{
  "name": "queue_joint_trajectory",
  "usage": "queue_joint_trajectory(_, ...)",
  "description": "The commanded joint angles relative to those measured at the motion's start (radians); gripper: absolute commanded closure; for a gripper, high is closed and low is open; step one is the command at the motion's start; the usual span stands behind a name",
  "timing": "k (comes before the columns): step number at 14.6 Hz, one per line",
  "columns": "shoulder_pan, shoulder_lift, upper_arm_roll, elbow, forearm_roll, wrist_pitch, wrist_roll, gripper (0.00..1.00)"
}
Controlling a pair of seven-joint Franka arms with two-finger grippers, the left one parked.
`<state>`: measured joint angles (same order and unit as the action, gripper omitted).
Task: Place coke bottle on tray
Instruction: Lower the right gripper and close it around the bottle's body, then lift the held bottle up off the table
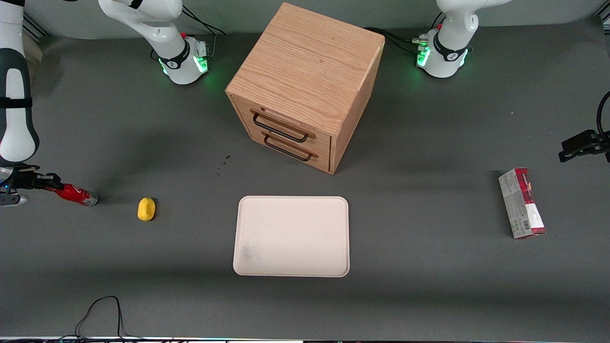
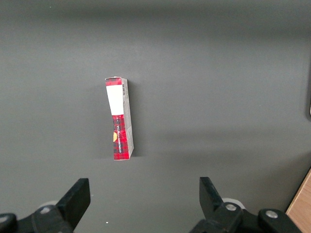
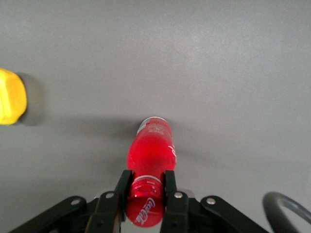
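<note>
The coke bottle (image 1: 75, 193), small, red, with white script, lies low over the table at the working arm's end, its clear base pointing toward the tray. My right gripper (image 1: 46, 182) is shut on its cap end. In the right wrist view the two black fingers (image 3: 122, 187) pinch the red cap and neck, the gripper (image 3: 146, 188) holds the bottle (image 3: 150, 148), and the bottle's base points away from it. I cannot tell whether the bottle rests on the table. The cream tray (image 1: 291, 199) lies flat mid-table, bare, nearer the front camera than the drawer cabinet.
A small yellow object (image 1: 146, 209) (image 3: 9, 96) lies between the bottle and the tray. A wooden two-drawer cabinet (image 1: 305, 85) stands mid-table. A red-and-grey carton (image 1: 522, 202) (image 2: 120, 119) lies toward the parked arm's end. A black cable (image 1: 97, 312) loops by the front edge.
</note>
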<state>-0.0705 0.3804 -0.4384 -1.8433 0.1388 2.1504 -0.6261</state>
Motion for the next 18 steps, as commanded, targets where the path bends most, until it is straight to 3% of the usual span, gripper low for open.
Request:
queue_joint_trajectory(1, 0.005, -0.014, -0.008, 0.146, 0.021, -0.179, -0.038, 1.0)
queue_joint_trajectory(9, 0.003, -0.057, -0.013, 0.632, -0.05, -0.726, -0.033, 1.0)
queue_joint_trajectory(13, 0.008, -0.064, -0.003, 0.749, -0.044, -0.865, -0.021, 1.0)
queue_joint_trajectory(18, 0.221, -0.023, 0.05, 0.826, -0.036, -0.85, 0.124, 1.0)
